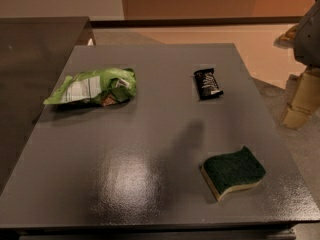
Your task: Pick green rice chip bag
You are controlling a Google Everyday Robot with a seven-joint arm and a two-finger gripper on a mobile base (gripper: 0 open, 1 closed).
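Gripper (303,91) hangs off the worktop (125,149), past its right edge nr the far right corner, partly cut by the frame. It's open, holding nothing. Nearest to it is the sponge. Wrapper, small & black, lies toward the far edge, right of centre. Sponge (233,172), dark green over yellow, sits nr the near right corner. Bag (93,86), light green, crumpled, white label up, lies flat by the left edge toward the far left corner, well apart from the gripper.
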